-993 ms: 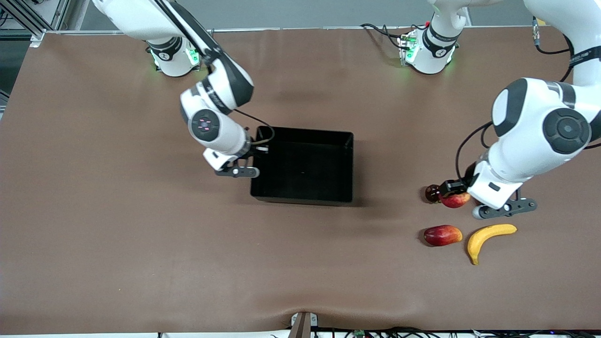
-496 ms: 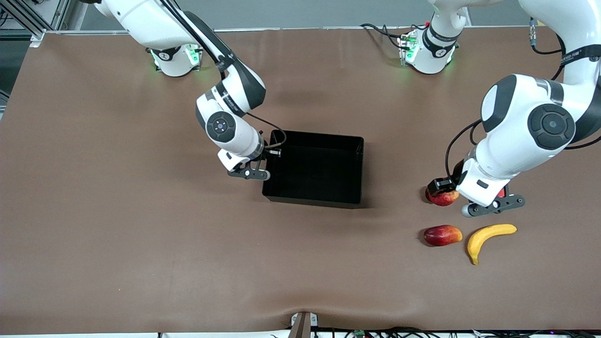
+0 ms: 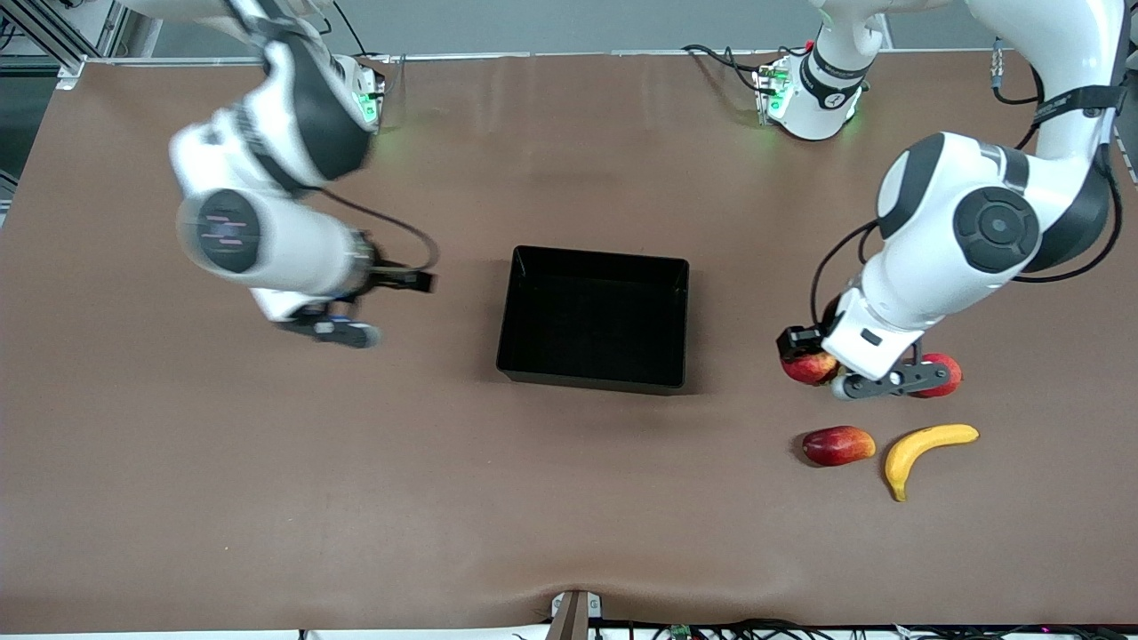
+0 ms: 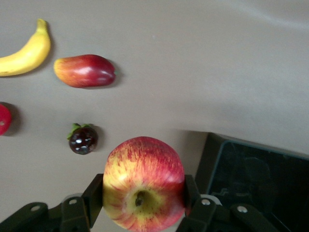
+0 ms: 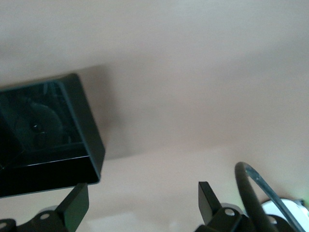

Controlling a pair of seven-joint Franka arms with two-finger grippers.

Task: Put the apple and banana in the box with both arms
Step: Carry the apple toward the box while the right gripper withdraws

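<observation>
My left gripper (image 3: 809, 358) is shut on the apple (image 3: 811, 369), red with yellow streaks. It holds the apple above the table between the box and the other fruit. The apple fills the left wrist view (image 4: 143, 186) between both fingers (image 4: 94, 200). The banana (image 3: 929, 447) lies on the table nearer the front camera and shows in the left wrist view (image 4: 24, 50). The black box (image 3: 594, 378) stands mid-table, with nothing in it. My right gripper (image 3: 342, 332) is open and empty, over the table beside the box toward the right arm's end. The right wrist view shows its fingers (image 5: 77, 203) apart, near a box corner (image 5: 91, 159).
A plain red round fruit (image 3: 941, 372) lies by the left gripper. An elongated red-yellow fruit (image 3: 837, 444) lies beside the banana. A small dark fruit (image 4: 83, 139) sits on the table under the held apple.
The box slid toward the left arm's end, then my right gripper left its wall and swung away toward its own end. My left gripper carried the apple toward the box.
</observation>
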